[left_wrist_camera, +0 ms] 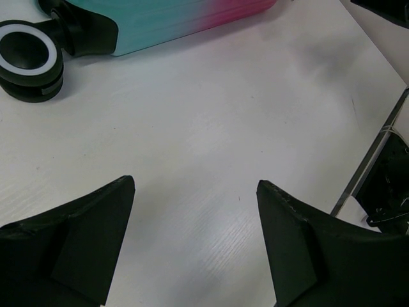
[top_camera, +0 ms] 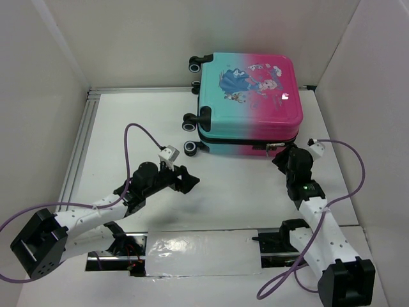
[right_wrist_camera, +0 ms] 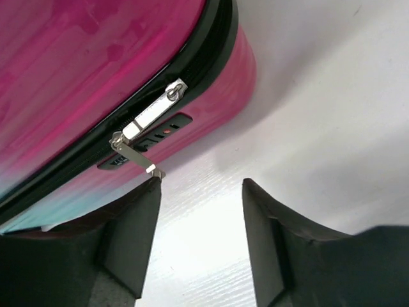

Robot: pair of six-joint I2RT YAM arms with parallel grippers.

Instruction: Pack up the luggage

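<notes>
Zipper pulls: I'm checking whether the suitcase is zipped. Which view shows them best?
Right wrist: the zipper pulls appear close and sharp on the luggage. Top external shows only a tiny glint; left wrist shows none.

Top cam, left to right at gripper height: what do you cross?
Aluminium rail → left gripper → right gripper. The luggage is left out because it spans across both grippers.
</notes>
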